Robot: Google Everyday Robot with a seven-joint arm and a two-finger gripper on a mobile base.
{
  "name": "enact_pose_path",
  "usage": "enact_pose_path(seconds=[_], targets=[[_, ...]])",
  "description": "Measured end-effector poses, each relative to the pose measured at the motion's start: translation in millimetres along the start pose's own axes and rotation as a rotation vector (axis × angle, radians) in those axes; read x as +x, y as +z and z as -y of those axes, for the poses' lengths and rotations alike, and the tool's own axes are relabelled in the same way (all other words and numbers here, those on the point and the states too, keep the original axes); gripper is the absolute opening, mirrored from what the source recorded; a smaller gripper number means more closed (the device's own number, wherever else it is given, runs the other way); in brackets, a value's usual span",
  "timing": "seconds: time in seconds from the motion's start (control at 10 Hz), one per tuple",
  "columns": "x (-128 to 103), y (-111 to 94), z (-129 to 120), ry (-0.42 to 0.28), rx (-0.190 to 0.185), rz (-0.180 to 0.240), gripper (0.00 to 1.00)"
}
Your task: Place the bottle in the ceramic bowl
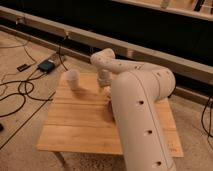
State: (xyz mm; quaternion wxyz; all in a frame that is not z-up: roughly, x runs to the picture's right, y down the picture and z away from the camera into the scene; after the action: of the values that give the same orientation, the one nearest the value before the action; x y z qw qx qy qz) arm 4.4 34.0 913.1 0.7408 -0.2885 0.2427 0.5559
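My white arm [140,115] fills the middle of the camera view and reaches over the far side of the wooden table [75,125]. The gripper [104,84] hangs from the wrist above the table's far middle, just right of a translucent whitish cup [73,79]. The bottle does not show; I cannot tell whether the gripper holds it. The maroon bowl is hidden behind the arm, just below and right of the gripper.
Black cables [20,92] and a small dark box [46,66] lie on the floor to the left of the table. A long dark wall with a pale ledge [165,57] runs behind the table.
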Motion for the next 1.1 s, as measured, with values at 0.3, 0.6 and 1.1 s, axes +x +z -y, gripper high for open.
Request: enact_pose_path(seconds=[0.3,0.6,1.1], targets=[[10,2,-10,0.000,-0.011,-0.013,0.65],[19,19,-17,-0.019,-0.010,-0.057,0.65],[-1,44,-1,-0.019,0.005,-0.081,0.65]])
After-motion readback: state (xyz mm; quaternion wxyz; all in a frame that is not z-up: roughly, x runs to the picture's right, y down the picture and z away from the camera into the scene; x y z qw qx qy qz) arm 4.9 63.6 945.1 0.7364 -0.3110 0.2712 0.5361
